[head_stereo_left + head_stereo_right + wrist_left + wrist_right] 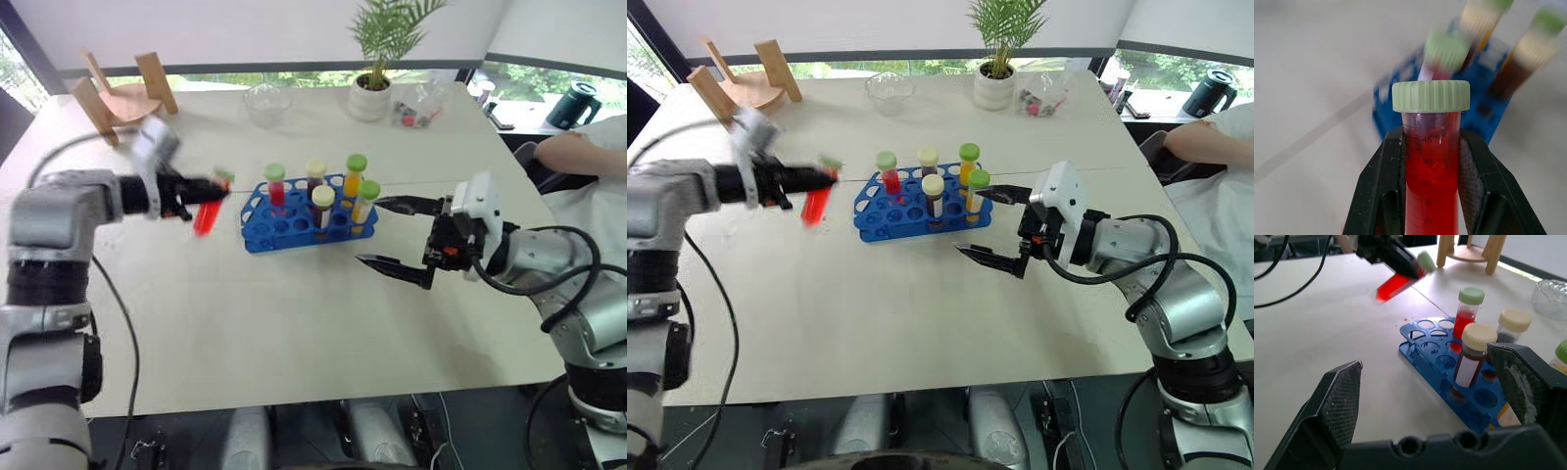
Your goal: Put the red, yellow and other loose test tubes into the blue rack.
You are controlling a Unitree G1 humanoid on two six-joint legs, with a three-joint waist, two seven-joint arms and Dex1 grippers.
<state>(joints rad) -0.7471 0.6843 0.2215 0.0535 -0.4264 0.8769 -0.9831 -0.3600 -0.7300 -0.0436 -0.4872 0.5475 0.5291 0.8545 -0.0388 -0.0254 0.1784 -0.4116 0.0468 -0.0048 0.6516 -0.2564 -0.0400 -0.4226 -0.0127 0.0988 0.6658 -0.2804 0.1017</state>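
My left gripper (214, 190) is shut on a loose test tube (205, 217) with red liquid and a green cap, held tilted in the air just left of the blue rack (265, 235). The left wrist view shows both black fingers (1388, 186) clamped on that tube (1432, 161) below its cap. Standing in the rack are a red tube with a green cap (275, 184), two cream-capped dark tubes (322, 204), an orange tube (354, 174) and a yellow tube (366, 199). To the rack's right, my right gripper (382, 233) hangs open and holds nothing.
A wooden stand (122, 93) is at the back left. A glass bowl (266, 103), a potted plant (377, 59) and a small clear container (416, 113) line the far edge. A person's arm (588, 147) rests at the table's right side.
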